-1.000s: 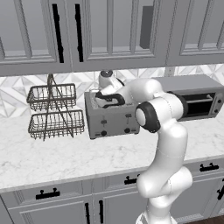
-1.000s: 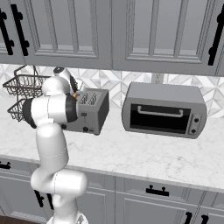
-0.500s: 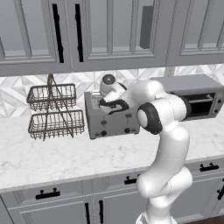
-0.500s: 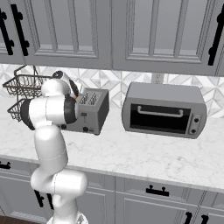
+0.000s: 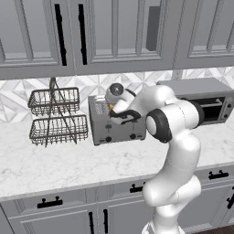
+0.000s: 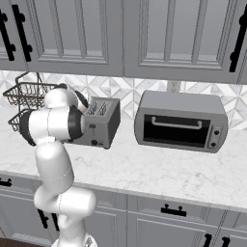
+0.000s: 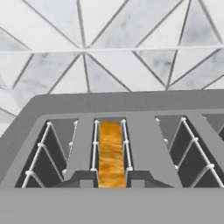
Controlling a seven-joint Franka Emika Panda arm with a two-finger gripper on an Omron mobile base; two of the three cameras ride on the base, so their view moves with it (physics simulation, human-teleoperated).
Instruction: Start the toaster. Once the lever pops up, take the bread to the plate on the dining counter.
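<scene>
- the boxy grey metal four-slot toaster [image 5: 116,124] stands on the white marble counter [image 5: 68,164] over grey cabinets with black handles, against the tiled wall.
- a two-tier dark wire basket [image 5: 57,116] stands just beside the toaster on one side; the wider grey toaster oven with a dark glass door [image 6: 179,121] sits on the other side, a little apart.
- the white arm's two-finger gripper [image 7: 111,178] is right above the toaster's top, pointing down at the slots.
- the thin golden-yellow slice of bread [image 7: 110,153] stands upright in one slot, second from the left in the hand view, between white wire guides.
- the dark fingertips [image 7: 83,178] sit on either side of the slice's near end with a narrow gap between them; i cannot tell whether they are pinching it or just flanking it.
- the neighbouring slots are dark.
</scene>
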